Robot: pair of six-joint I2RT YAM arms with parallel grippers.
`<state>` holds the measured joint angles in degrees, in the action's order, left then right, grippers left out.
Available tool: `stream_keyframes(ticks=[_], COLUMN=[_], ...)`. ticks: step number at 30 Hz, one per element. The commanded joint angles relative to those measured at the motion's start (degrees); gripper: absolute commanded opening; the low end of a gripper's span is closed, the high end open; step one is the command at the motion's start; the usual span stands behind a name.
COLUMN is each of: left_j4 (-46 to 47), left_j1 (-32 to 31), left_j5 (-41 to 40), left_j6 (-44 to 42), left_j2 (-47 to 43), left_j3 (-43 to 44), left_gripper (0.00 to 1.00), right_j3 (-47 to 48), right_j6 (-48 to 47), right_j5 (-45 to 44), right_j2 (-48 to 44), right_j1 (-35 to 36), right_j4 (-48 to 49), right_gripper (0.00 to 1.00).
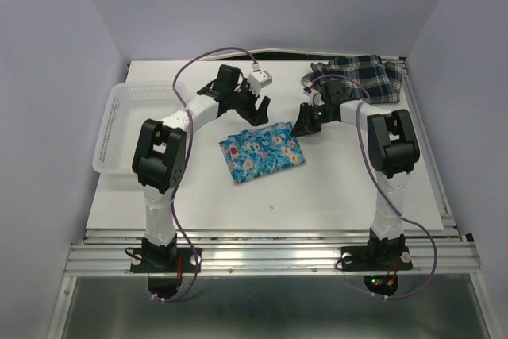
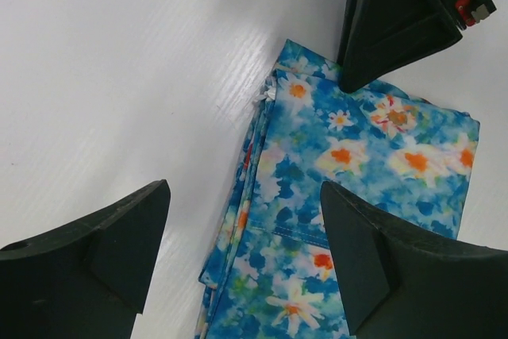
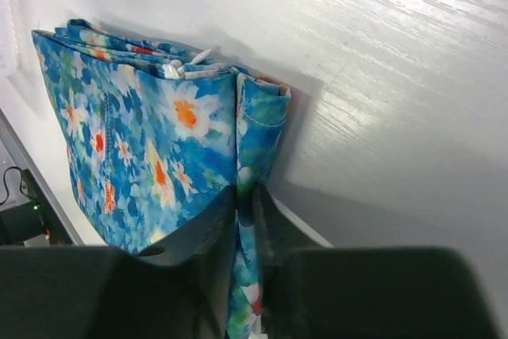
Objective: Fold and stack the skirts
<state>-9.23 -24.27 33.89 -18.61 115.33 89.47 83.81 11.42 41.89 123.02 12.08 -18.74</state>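
The blue floral skirt (image 1: pixel 262 152) lies folded into a rough rectangle mid-table. It also shows in the left wrist view (image 2: pixel 349 196) and the right wrist view (image 3: pixel 151 148). My right gripper (image 1: pixel 303 127) is shut on the skirt's far right corner, and a fold of cloth is pinched between its fingers (image 3: pixel 248 220). My left gripper (image 1: pixel 259 109) is open and empty, hovering just above the skirt's far edge, its fingers (image 2: pixel 373 252) clear of the cloth. The plaid skirt (image 1: pixel 361 77) lies crumpled at the far right corner, behind the right arm.
A white lattice basket (image 1: pixel 119 121) stands at the table's left edge. The right gripper's finger (image 2: pixel 389 29) shows at the top of the left wrist view, close to my left gripper. A white wall bounds the table's far side.
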Motion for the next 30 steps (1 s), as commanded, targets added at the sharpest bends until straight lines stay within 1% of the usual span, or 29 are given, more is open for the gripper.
stream_keyframes(ticks=[1, 3, 4, 8, 9, 13, 14, 17, 18, 21, 23, 25, 30], left_j4=[3.9, 4.0, 4.6, 8.4, 8.5, 12.9, 13.3, 11.3, 9.4, 5.4, 5.2, 4.1, -0.2], left_j1=[0.2, 0.5, 0.5, 0.6, 0.7, 1.4, 1.4, 1.5, 1.5, 1.6, 1.6, 1.4, 0.7], left_j5=[0.8, 2.6, 3.2, 5.7, 6.6, 9.5, 9.9, 12.3, 13.3, 16.5, 18.1, 18.8, 20.8], left_j6=[-0.9, -2.0, -2.8, -5.2, -5.6, -7.9, -10.5, -16.1, -20.7, -27.9, -28.9, -32.0, -33.6], left_j2=[-0.3, 0.3, 0.5, 1.0, 1.3, 0.4, 0.3, 0.6, 0.6, 0.7, 1.1, 1.4, 4.0], left_j3=[0.6, 1.5, 1.4, -0.2, -0.2, -2.4, -2.8, -2.6, -2.5, -2.1, -1.8, -1.3, 2.5], left_gripper=[0.89, 0.89, 0.89, 0.96, 0.98, 0.99, 0.99, 0.98, 0.98, 0.98, 0.99, 0.99, 0.98], right_j3=[-0.7, -0.7, -1.0, -1.8, -1.9, -1.9, -2.0, -1.3, -1.1, -0.8, -0.8, -0.8, -1.0], right_j6=[-2.9, -4.0, -5.9, -11.5, -15.0, -21.0, -21.8, -24.2, -24.6, -25.9, -26.6, -26.9, -26.9], right_j5=[4.2, 5.3, 5.9, 7.6, 7.7, 8.0, 7.5, 6.9, 6.9, 6.7, 6.6, 6.5, 6.9], right_j2=[-3.2, -4.1, -4.6, -7.8, -8.1, -9.5, -9.7, -9.6, -9.5, -9.6, -9.8, -10.0, -10.7], right_j1=[0.1, 0.1, 0.1, 0.1, 0.7, 1.3, 1.8, 2.4, 2.4, 3.0, 3.5, 3.5, 4.0], right_j4=[4.0, 4.7, 4.9, 4.8, 4.2, 1.6, 1.3, -0.4, -0.9, -1.2, -1.2, -1.1, -0.9], right_gripper=[0.11, 0.02, 0.01, 0.01, 0.01, 0.01, 0.01, 0.01, 0.01, 0.01, 0.01, 0.01, 0.01])
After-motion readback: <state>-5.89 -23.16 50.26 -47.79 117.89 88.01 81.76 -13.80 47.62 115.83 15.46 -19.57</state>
